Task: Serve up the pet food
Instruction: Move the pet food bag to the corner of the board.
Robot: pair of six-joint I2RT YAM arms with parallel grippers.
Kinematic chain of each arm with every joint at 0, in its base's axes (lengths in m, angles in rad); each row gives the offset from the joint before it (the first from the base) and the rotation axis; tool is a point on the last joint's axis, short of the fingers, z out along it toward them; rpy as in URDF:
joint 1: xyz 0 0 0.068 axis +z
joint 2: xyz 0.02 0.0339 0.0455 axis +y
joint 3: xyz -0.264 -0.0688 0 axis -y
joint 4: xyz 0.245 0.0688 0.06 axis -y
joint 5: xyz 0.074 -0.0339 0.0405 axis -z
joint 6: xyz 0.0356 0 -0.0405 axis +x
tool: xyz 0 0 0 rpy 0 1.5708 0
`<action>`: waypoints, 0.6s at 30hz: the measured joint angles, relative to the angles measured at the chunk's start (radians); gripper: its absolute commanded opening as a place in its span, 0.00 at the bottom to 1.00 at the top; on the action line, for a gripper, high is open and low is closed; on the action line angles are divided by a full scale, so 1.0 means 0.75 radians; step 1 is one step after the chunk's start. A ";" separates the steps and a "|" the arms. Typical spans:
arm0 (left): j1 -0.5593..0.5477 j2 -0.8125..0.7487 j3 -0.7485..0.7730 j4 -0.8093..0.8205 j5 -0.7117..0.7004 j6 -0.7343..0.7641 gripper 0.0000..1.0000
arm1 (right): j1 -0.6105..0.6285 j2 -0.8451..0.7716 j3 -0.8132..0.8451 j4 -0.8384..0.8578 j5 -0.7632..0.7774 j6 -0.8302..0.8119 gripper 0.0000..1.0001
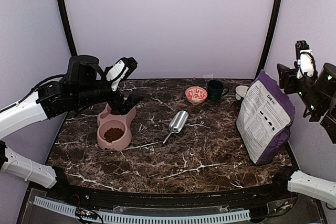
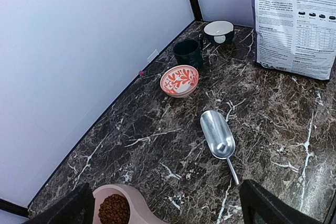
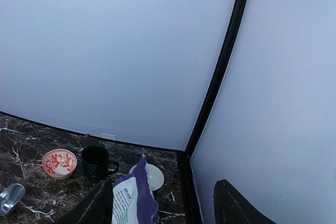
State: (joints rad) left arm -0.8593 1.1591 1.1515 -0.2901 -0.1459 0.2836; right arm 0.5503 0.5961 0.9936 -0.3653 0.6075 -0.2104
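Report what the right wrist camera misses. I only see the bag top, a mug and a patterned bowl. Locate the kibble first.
Observer: The pet food sits in the near compartment of the pink double bowl, on the table's left side.
Operator: Give me the scoop's state.
Observer: The metal scoop lies empty on the table, between the pink bowl and the bag. Neither gripper touches it.
Operator: Check the left arm.
Observer: The left gripper hangs open over the pink bowl's far end, holding nothing.
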 measured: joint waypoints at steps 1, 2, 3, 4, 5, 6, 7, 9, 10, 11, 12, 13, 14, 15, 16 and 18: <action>0.000 0.000 -0.003 0.002 -0.006 -0.007 0.99 | 0.000 0.022 0.016 0.009 -0.026 0.012 0.67; 0.000 0.000 -0.005 0.003 -0.017 -0.017 0.99 | 0.000 0.051 0.033 0.023 -0.058 0.027 0.67; 0.001 0.000 -0.007 0.005 -0.026 -0.026 0.99 | 0.000 0.077 0.044 0.037 -0.085 0.041 0.68; 0.001 0.000 -0.009 0.006 -0.042 -0.041 0.99 | 0.000 0.111 0.060 0.045 -0.124 0.061 0.68; 0.004 0.000 -0.010 0.007 -0.053 -0.052 0.99 | 0.000 0.141 0.073 0.053 -0.156 0.079 0.68; 0.006 0.000 -0.011 0.006 -0.070 -0.066 0.99 | 0.000 0.174 0.085 0.061 -0.190 0.099 0.68; 0.007 0.000 -0.013 0.006 -0.085 -0.080 0.99 | 0.000 0.204 0.098 0.067 -0.218 0.116 0.69; 0.013 0.000 -0.019 0.006 -0.120 -0.102 0.99 | 0.000 0.277 0.131 0.081 -0.287 0.163 0.69; 0.017 0.000 -0.023 0.006 -0.139 -0.113 0.99 | 0.000 0.306 0.145 0.090 -0.320 0.188 0.70; 0.022 0.000 -0.028 0.006 -0.154 -0.122 0.99 | 0.000 0.345 0.159 0.105 -0.356 0.212 0.70; 0.030 -0.002 -0.036 0.006 -0.171 -0.134 0.99 | 0.001 0.374 0.167 0.115 -0.384 0.230 0.70; 0.042 -0.003 -0.045 0.005 -0.186 -0.148 0.99 | 0.000 0.410 0.171 0.126 -0.419 0.253 0.70; 0.056 -0.007 -0.054 0.006 -0.200 -0.159 0.99 | 0.001 0.437 0.171 0.133 -0.445 0.273 0.71; 0.073 -0.016 -0.067 0.005 -0.213 -0.173 0.99 | 0.001 0.465 0.171 0.138 -0.473 0.294 0.71; 0.092 -0.027 -0.081 0.005 -0.226 -0.187 0.99 | 0.001 0.497 0.171 0.144 -0.507 0.316 0.71; 0.131 -0.062 -0.111 0.003 -0.253 -0.216 0.99 | 0.001 0.545 0.171 0.153 -0.553 0.352 0.71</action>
State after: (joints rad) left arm -0.7609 1.1126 1.0683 -0.2878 -0.3355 0.1215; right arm 0.5507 1.0046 1.1221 -0.2508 0.1925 0.0540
